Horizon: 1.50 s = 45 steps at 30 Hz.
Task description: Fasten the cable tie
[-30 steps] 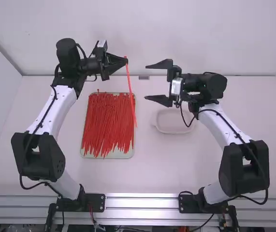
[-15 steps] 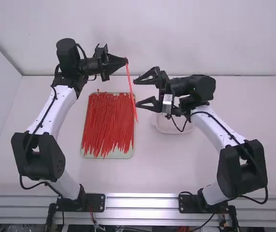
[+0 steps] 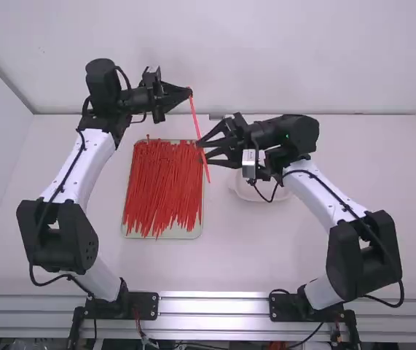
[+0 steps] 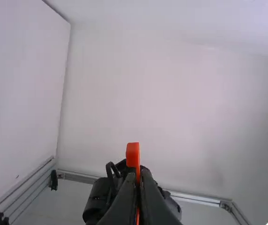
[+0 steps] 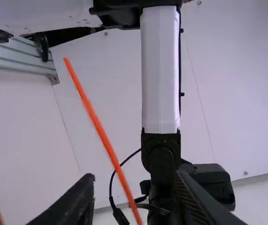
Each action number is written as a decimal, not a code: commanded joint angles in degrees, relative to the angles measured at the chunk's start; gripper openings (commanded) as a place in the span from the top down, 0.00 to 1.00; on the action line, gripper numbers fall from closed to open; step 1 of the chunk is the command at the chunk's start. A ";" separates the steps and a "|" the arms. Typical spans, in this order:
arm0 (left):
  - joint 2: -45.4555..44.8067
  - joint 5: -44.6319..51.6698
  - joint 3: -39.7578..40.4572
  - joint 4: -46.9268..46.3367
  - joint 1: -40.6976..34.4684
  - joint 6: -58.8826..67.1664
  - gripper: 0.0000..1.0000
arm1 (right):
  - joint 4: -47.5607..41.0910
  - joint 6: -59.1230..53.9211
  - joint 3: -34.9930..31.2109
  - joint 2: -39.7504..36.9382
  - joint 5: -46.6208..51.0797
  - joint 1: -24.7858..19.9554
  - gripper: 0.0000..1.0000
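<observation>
High view: fixed, above and behind both arm bases, faces forward and down, wide on the whole table [image 3: 382,219]. Left wrist view: close behind the left gripper [image 4: 136,180], aimed up at the back wall [image 4: 171,93]. Right wrist view: close behind the right gripper [image 5: 134,201], faces the left arm [image 5: 159,70]. All three share the cable tie [image 4: 133,153].

Cable tie [image 5: 100,136]: one end seemingly off-frame

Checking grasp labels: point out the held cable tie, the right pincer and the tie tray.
cable tie [image 3: 194,118], high view, upper part of the strap.
right pincer [image 3: 202,146], high view, midway between its fingertips.
tray [image 3: 197,235], high view, bare near corner.
</observation>
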 commanded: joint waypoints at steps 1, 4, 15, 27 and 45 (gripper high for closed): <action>-0.20 0.48 1.44 -1.95 1.07 4.85 0.98 | 0.22 0.74 0.63 0.00 -0.61 0.63 0.60; -0.20 1.11 1.44 -5.33 2.62 7.32 0.98 | 0.20 0.74 0.63 0.00 -0.61 0.83 0.64; -0.20 3.82 1.44 -4.74 2.73 6.49 0.98 | 0.17 0.76 0.63 0.00 -0.61 1.77 0.74; -0.20 3.48 1.44 -4.31 0.94 6.16 0.98 | -0.04 0.76 0.63 0.00 -0.55 1.88 0.79; -0.20 3.28 1.44 2.36 0.92 22.45 0.98 | -10.82 7.39 0.63 0.00 3.30 2.49 1.00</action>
